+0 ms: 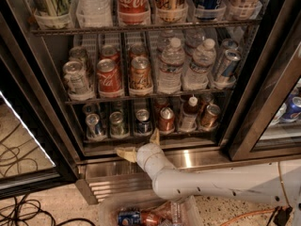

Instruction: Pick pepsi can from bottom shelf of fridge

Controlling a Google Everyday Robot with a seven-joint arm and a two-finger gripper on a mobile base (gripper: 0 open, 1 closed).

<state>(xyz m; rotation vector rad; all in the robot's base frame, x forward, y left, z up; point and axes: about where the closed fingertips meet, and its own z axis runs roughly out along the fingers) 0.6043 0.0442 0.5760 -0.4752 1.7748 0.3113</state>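
Observation:
The fridge stands open in front of me, with wire racks of drinks. The pepsi can, dark blue with a silver top, stands in the third lane from the left on the bottom shelf. My gripper is just below and in front of that shelf's front edge, slightly left of the pepsi can and apart from it. It is open and empty: one yellowish finger points left and the other points up towards the can.
A pale silver-blue can and a silver can stand left of the pepsi. A copper-red can, a small bottle and another copper can stand to its right. A plastic bin sits on the floor below. Cables lie on the left.

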